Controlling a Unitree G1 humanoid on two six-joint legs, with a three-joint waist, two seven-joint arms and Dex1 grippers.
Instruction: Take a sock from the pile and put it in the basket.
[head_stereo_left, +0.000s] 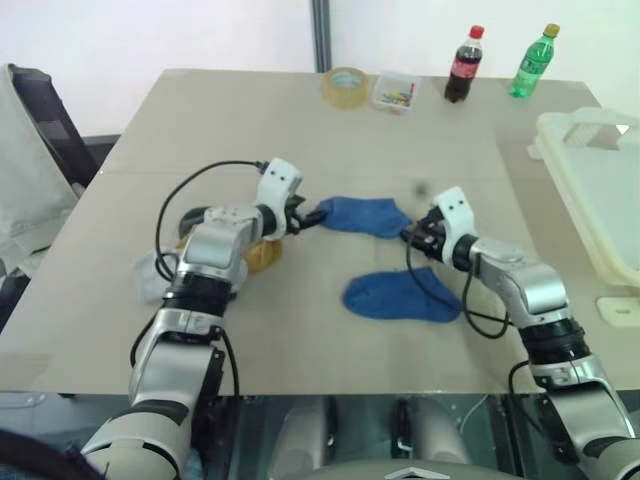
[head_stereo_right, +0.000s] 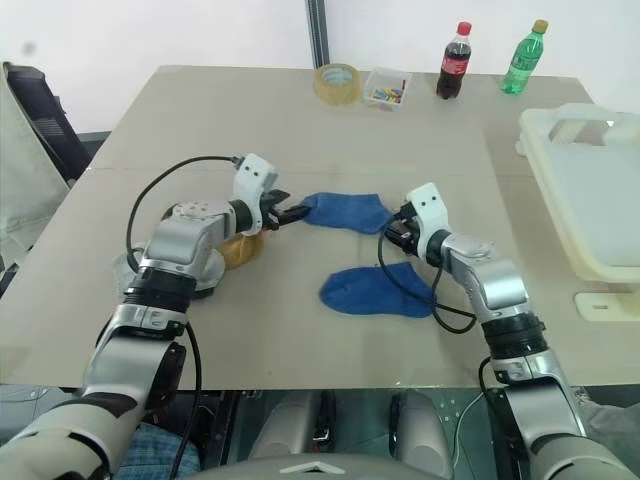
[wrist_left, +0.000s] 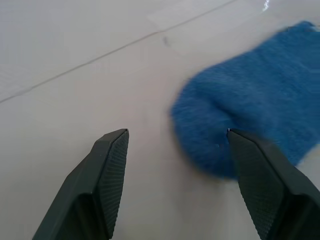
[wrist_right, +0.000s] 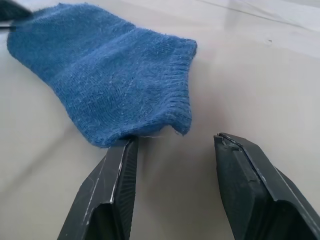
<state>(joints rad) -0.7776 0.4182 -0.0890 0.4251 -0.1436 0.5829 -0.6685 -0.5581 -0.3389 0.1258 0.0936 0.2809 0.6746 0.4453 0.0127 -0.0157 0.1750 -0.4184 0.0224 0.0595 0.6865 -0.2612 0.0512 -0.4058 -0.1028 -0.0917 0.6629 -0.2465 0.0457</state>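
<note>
Two blue socks lie flat on the table (head_stereo_left: 330, 350) — a far blue sock (head_stereo_left: 365, 214) between the two hands, and a near blue sock (head_stereo_left: 400, 296) just in front of the right arm. The left hand (head_stereo_left: 312, 217) sits at the far sock's left end with its fingers (wrist_left: 111, 172) spread wide; in the left wrist view one fingertip is right at the sock's rounded edge, and nothing is gripped. The right hand (head_stereo_left: 415, 233) sits at the same sock's right end, at the ribbed cuff, its fingers (wrist_right: 122, 170) apart too. One fingertip lies under the cuff's hem and the other stands clear on bare table — it holds nothing.

Beside and under the left forearm lie a mustard yellow sock (head_stereo_left: 262, 254) and a light grey sock (head_stereo_left: 152, 272). The basket (head_stereo_left: 592, 190) stands at the right edge of the table, well apart from both hands. At the far side are a tape roll (head_stereo_left: 345, 87), a small clear box (head_stereo_left: 395, 91), a cola bottle (head_stereo_left: 464, 65) and a green bottle (head_stereo_left: 534, 61).
</note>
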